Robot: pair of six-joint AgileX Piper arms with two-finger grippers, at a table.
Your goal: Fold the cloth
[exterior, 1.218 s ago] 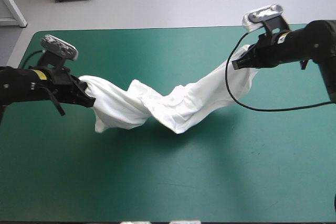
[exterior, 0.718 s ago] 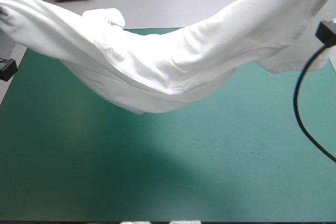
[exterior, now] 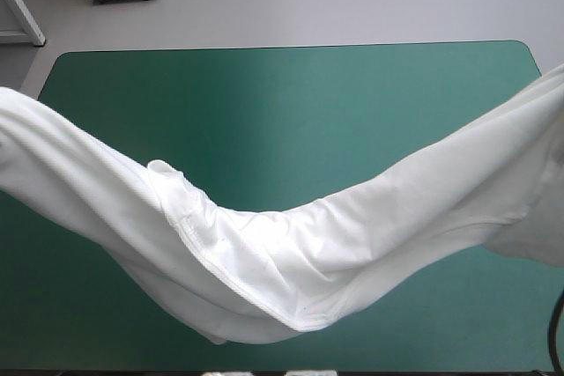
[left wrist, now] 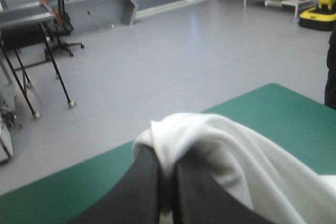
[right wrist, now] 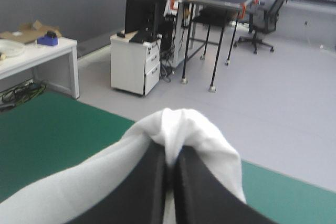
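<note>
High view: the T-shirt (exterior: 291, 261) sags left to right above the teal-green desk (exterior: 291, 103); wrist views show left gripper (left wrist: 168, 174) and right gripper (right wrist: 171, 169) each clamped on one end.

White T-shirt (exterior: 291, 253) lifted above the teal-green table, stretched side to side, twisted, sagging in the middle

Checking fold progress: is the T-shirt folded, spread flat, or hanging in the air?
Hanging, unfolded: the T-shirt sags in a long band over the table, ends pinched in the shut left pincer and right pincer.
</note>
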